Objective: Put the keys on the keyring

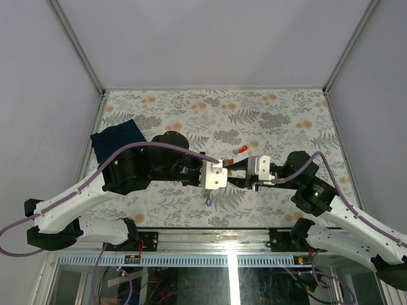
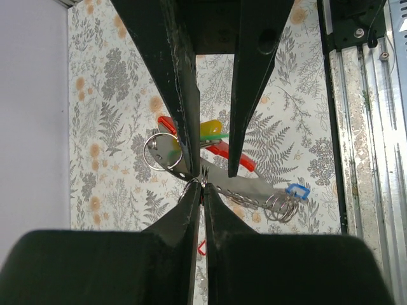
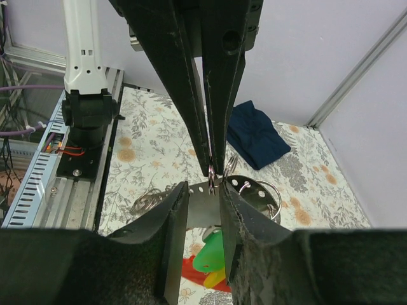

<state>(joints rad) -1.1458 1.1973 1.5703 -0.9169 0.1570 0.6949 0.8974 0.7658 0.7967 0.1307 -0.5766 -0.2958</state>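
Left pincer (image 2: 202,185) fingers hog the bottom of the left wrist view. They're pinched right together on a thin wire ring (image 2: 198,182) at their very tips. Can't say if that ring belongs to the keyring (image 2: 254,185) or to a key.

Right pincer (image 2: 211,176) points in from the opposite side, nearly tip to tip, jaws a bit apart, with the keyring lying crossways just past its tips. Gripping it or only straddling it? Can't tell. Yellow tag (image 2: 211,129) and green tag (image 2: 218,138) show in its gap, and a blue tag (image 2: 297,190) hangs off the keyring's far end.

Right wrist view is the same story flipped. The grey fob (image 3: 203,213) runs its long axis across the right fingers, with the ring dead ahead of them.

From the top, everything's bunched between the two pincers, so both arms are about equally near. One red key (image 1: 241,150) lies loose on the table (image 1: 286,121) beyond them, closer to the right pincer. Cloth (image 1: 117,141) is well off to the left pincer's outer side.

My guess is passing the ring from the left pincer to the right comes next, and those crowded tips are what'll get in the way.
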